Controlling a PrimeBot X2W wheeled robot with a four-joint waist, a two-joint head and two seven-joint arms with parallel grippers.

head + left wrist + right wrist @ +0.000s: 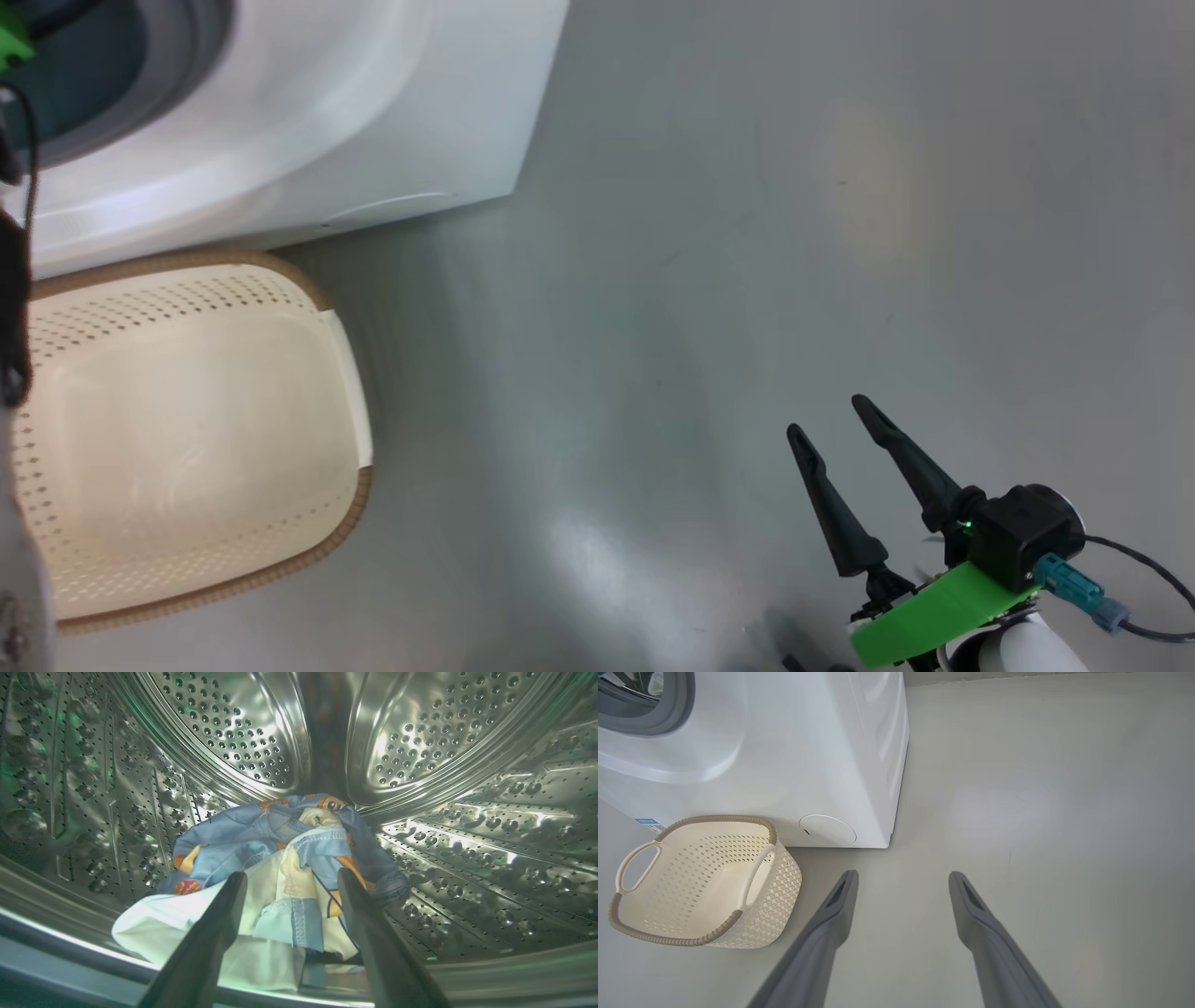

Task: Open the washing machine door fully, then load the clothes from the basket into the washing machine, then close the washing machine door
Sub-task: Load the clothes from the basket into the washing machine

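Note:
The clothes [280, 858], light blue fabric with orange bears and a whitish lining, lie heaped on the floor of the washing machine's steel drum [467, 826]. My left gripper [292, 879] reaches into the drum with its fingers open on either side of the heap, holding nothing. The white washing machine [299, 121] stands at the upper left of the head view, also the washing machine [784, 756] in the right wrist view. The cream basket [187, 420] sits on the floor in front of it, the basket [705, 882] holding nothing. My right gripper [831, 415] hangs open over bare floor. The washing machine door is out of view.
Grey floor [747, 233] stretches to the right of the machine and basket. A round white flap [827, 830] and a blue label [647, 822] sit low on the machine's front. The grey rubber seal [668, 718] rings the opening.

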